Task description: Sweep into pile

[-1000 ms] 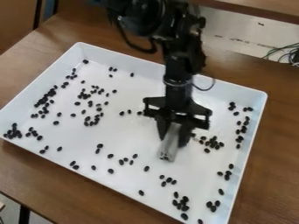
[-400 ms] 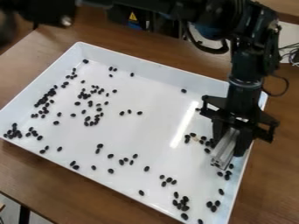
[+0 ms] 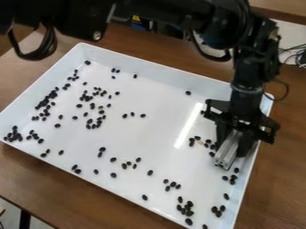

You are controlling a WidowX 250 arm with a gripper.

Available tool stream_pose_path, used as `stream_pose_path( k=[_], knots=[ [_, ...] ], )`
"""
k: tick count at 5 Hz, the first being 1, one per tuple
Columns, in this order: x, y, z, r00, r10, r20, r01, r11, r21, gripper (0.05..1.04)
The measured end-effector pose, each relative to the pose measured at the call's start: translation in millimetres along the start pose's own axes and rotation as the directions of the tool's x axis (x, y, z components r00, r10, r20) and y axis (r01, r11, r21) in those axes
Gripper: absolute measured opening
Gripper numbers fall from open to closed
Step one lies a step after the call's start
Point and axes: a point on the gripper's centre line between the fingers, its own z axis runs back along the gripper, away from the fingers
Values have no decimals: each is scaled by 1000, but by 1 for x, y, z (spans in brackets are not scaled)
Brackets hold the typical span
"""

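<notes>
Near the right wall of the white tray (image 3: 161, 134), my gripper (image 3: 232, 142) points down, shut on a grey metal bar (image 3: 227, 151) whose lower end is at the tray's floor. Just left of the bar lies a small group of black beans (image 3: 207, 143). More beans lie below it along the right side, with a cluster (image 3: 185, 207) near the front right corner. Many others are scattered over the left half, densest along the left wall (image 3: 44, 103) and in the left corner (image 3: 13, 134). The gripper hides part of the right side.
The tray's raised walls surround the beans, and the brown table (image 3: 78, 201) extends around it. Cables (image 3: 294, 54) lie beyond the table at the upper right. The arm spans the top of the view.
From the tray's centre right, my gripper has moved right to the right wall with the bar, then slightly left and up in view. The arm's upper part has also shifted.
</notes>
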Motion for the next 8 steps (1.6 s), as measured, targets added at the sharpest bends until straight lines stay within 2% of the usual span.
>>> stream_pose_path(
  k=[1, 2, 3, 4, 5, 7, 8],
  knots=[
    [6, 1, 1, 999, 52, 14, -50, 989, -140, 361],
    [13, 5, 1, 998, 65, -25, -68, 986, -152, 360],
    [16, 20, 2, 991, 124, -49, -128, 985, -112, 360],
    [2, 57, 2, 970, 236, -50, -241, 964, -117, 360],
    [-26, 105, 4, 927, 371, -49, -374, 919, -128, 360],
    [-63, 188, 10, 857, 514, -30, -512, 847, -144, 360],
    [-94, 239, 14, 783, 621, 2, -616, 777, -133, 360]
  ],
)
